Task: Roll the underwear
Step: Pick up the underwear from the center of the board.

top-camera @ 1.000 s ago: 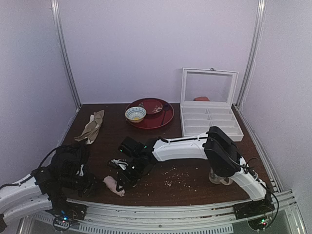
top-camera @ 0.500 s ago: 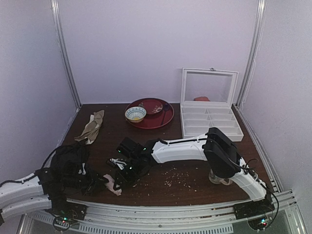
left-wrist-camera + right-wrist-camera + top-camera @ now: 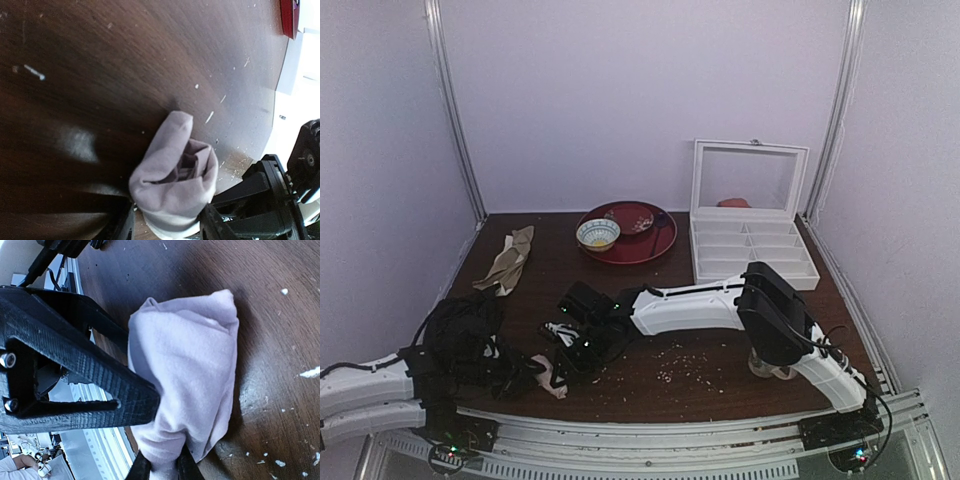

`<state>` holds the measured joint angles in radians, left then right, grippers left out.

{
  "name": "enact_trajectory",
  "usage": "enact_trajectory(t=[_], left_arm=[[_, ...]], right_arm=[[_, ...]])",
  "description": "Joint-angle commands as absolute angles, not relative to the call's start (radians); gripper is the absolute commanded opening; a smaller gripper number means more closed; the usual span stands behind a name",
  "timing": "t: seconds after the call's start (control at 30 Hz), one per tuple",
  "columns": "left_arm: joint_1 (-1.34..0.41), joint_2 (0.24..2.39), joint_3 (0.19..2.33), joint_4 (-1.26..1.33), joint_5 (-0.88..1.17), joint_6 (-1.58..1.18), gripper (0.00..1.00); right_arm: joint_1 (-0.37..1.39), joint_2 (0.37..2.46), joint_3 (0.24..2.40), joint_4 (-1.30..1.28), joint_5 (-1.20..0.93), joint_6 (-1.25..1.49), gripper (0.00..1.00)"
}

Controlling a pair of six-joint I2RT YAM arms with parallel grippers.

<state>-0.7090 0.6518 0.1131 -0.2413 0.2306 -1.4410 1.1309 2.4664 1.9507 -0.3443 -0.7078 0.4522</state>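
Observation:
The underwear (image 3: 557, 378) is a pale pink roll lying near the table's front edge, left of centre. In the left wrist view the underwear (image 3: 170, 185) shows its open end, with a whitish band at the bottom. My left gripper (image 3: 170, 226) stands open, and its two dark fingers (image 3: 216, 223) flank the roll on either side. My left gripper (image 3: 528, 375) reaches in from the left. My right gripper (image 3: 162, 467) is shut, pinching a fold of the underwear (image 3: 192, 365) at the roll's lower end. My right gripper (image 3: 572, 357) comes in from the right.
A beige-olive cloth (image 3: 507, 260) lies at the back left. A red plate (image 3: 645, 245) holding a small bowl (image 3: 597, 234) sits at the back centre, next to a white compartment box (image 3: 752, 252). Crumbs (image 3: 682, 362) dot the table's front.
My left arm has slid right until its fingers straddle the roll, and its jaws have widened. My right gripper has kept its pinch and shifted slightly left.

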Motion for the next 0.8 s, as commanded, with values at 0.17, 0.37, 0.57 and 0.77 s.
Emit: enact_trajectory(t=[0.17, 0.37, 0.57, 0.77], left_arm=[[-0.715, 0.675, 0.071, -0.103, 0.160, -1.471, 0.61], [-0.715, 0.753, 0.069, -0.028, 0.169, -1.463, 0.62], [-0.715, 0.830, 0.073, 0.027, 0.177, -1.457, 0.61], [-0.715, 0.791, 0.074, -0.024, 0.158, -1.451, 0.62]], right_arm=[[1.127, 2.545, 1.904, -0.415, -0.607, 0.441, 0.00], [1.128, 2.547, 1.903, -0.416, -0.612, 0.435, 0.00], [1.128, 2.547, 1.903, -0.422, -0.615, 0.431, 0.00], [1.128, 2.546, 1.902, -0.431, -0.614, 0.420, 0.00]])
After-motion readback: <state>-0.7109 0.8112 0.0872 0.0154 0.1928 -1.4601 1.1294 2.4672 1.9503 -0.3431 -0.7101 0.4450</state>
